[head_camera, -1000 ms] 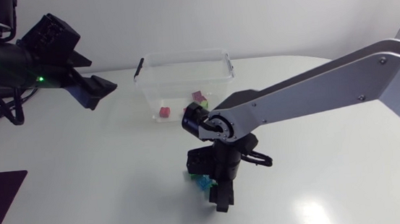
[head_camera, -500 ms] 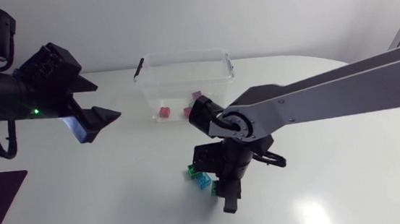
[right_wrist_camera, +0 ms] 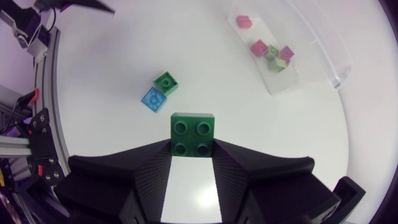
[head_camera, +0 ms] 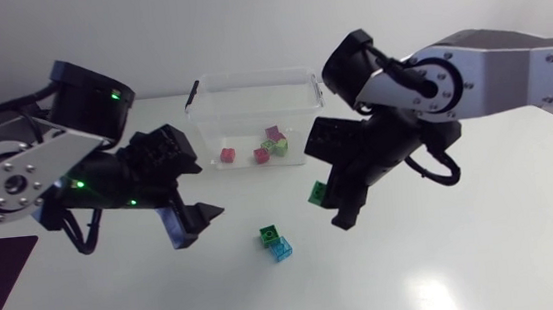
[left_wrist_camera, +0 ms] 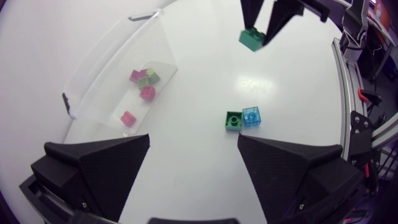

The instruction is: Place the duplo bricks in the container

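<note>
Holding a dark green four-stud duplo brick (right_wrist_camera: 193,134) clamped between both fingers, my right pincer (head_camera: 328,203) hangs above the white worktop (head_camera: 485,247), just in front of the container (head_camera: 199,122) and near its right corner. The brick is clear of the surface, studs facing my wrist camera.

The worktop is smooth and glossy, with a soft patch of glare (head_camera: 434,292) near its front edge. On it, between my two pincers, a small green brick (head_camera: 269,236) and a translucent light blue brick (head_camera: 283,249) lie touching each other, undersides up.

The container is a clear plastic tub standing upright towards the back of the worktop, with dark clips at its ends. Inside, on its floor, sit a red brick (head_camera: 226,156), another red brick (head_camera: 263,155), two lime green bricks (head_camera: 279,146) and a magenta brick (head_camera: 274,132), the last four bunched close together.

My left pincer (head_camera: 192,223) hovers over the worktop left of the loose pair, its fingers wide apart and gripping nothing.
</note>
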You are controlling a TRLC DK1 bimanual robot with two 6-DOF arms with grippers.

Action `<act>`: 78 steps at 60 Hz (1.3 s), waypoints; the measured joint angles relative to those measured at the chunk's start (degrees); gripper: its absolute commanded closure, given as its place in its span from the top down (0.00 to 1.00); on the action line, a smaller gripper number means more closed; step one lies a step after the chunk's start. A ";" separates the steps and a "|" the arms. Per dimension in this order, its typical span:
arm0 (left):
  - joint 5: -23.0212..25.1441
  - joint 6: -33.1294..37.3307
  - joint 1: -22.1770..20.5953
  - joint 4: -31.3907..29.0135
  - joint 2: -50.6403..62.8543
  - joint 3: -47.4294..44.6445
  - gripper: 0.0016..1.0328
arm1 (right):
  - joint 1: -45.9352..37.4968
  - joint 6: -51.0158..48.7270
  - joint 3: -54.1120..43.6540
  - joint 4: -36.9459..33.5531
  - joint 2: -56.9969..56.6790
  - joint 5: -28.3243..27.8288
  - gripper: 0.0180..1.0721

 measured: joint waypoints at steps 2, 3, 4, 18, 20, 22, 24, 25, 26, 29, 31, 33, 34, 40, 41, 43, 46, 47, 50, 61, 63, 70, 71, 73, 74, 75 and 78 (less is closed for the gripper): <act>-0.02 -0.37 -0.74 0.61 1.05 -0.26 0.96 | -0.74 0.46 0.74 0.00 -0.13 -0.42 0.28; -0.09 -0.39 -1.11 0.92 1.60 -0.37 0.96 | -1.18 0.72 1.20 0.09 -0.15 -0.72 0.28; -0.20 -0.59 -1.55 1.60 2.27 -0.52 0.96 | -1.53 0.94 1.64 0.20 -0.15 -0.94 0.28; -1.05 -1.88 -5.20 7.28 9.60 -1.25 0.96 | -4.68 4.87 11.56 0.74 1.25 -2.29 0.29; -1.05 -1.88 -5.44 7.98 10.49 -1.25 0.96 | -4.79 5.27 13.16 1.05 1.92 -2.38 0.29; -1.09 -1.95 -5.70 8.55 11.47 -1.25 0.96 | -5.05 5.90 14.84 1.33 2.75 -2.40 0.29; -1.20 -2.10 -5.81 9.25 12.28 -1.25 0.96 | -5.05 6.49 16.20 1.64 3.58 -2.43 0.29; -1.27 -2.19 -5.92 9.44 12.72 -1.25 0.96 | -5.11 6.75 16.81 1.75 4.02 -2.43 0.29; -1.29 -2.43 -6.03 9.68 13.07 -1.25 0.96 | -5.16 6.95 17.38 1.88 4.46 -2.43 0.29; -1.46 -2.80 -6.14 10.56 14.23 -1.25 0.96 | -5.38 7.87 18.95 1.97 5.92 -2.43 0.29; -1.46 -2.95 -6.19 11.13 14.97 -1.25 0.96 | -5.46 8.31 19.76 2.03 6.84 -2.43 0.29; -1.53 -2.97 -6.36 11.74 15.80 -1.25 0.96 | -5.70 8.98 20.37 2.36 7.80 -2.43 0.29; -1.62 -2.99 -6.38 11.96 16.13 -1.27 0.96 | -5.77 9.27 20.61 2.47 8.20 -2.45 0.29; -2.01 -3.23 -6.82 13.35 17.92 -1.40 0.96 | -6.19 10.40 21.73 3.23 9.92 -2.43 0.29; -2.12 -3.30 -6.86 13.62 18.23 -1.40 0.96 | -6.27 10.64 21.97 3.28 10.23 -2.43 0.29; -2.14 -3.39 -6.99 14.25 18.91 -1.40 0.96 | -6.47 10.95 22.58 3.52 10.82 -2.43 0.29; -2.16 -3.41 -7.13 14.73 19.76 -1.40 0.96 | -6.69 11.13 23.32 3.72 11.50 -2.43 0.29; -2.19 -3.43 -7.15 14.84 20.02 -1.40 0.96 | -6.82 11.21 23.58 3.74 11.67 -2.45 0.29; -2.34 -3.67 -7.15 15.04 20.68 -1.40 0.96 | -7.19 11.43 24.72 3.96 12.46 -2.43 0.29; -2.60 -4.46 -7.30 16.81 22.27 -1.40 0.96 | -8.46 12.55 31.04 4.92 17.05 -2.40 0.29; -2.73 -4.48 -7.39 17.05 22.53 -1.40 0.96 | -8.55 12.72 32.41 4.94 18.08 -2.40 0.29; -2.75 -4.50 -7.89 17.70 23.26 -1.40 0.96 | -8.96 13.55 36.68 4.94 21.81 -2.40 0.29; -2.75 -4.63 -7.91 17.86 23.30 -1.40 0.96 | -9.11 13.57 37.40 4.94 22.51 -2.40 0.29; -2.75 -4.68 -7.96 18.01 23.39 -1.40 0.96 | -9.14 13.66 38.12 4.94 23.26 -2.40 0.29; -2.75 -4.68 -7.96 18.12 23.39 -1.40 0.96 | -9.14 13.77 38.47 4.94 23.63 -2.38 0.30; -2.75 -4.70 -7.96 18.12 23.45 -1.40 0.96 | -9.14 13.79 38.82 4.94 23.96 -2.38 0.30; -2.75 -4.70 -7.96 18.18 23.50 -1.40 0.96 | -9.22 13.84 39.69 4.92 25.00 -2.38 0.30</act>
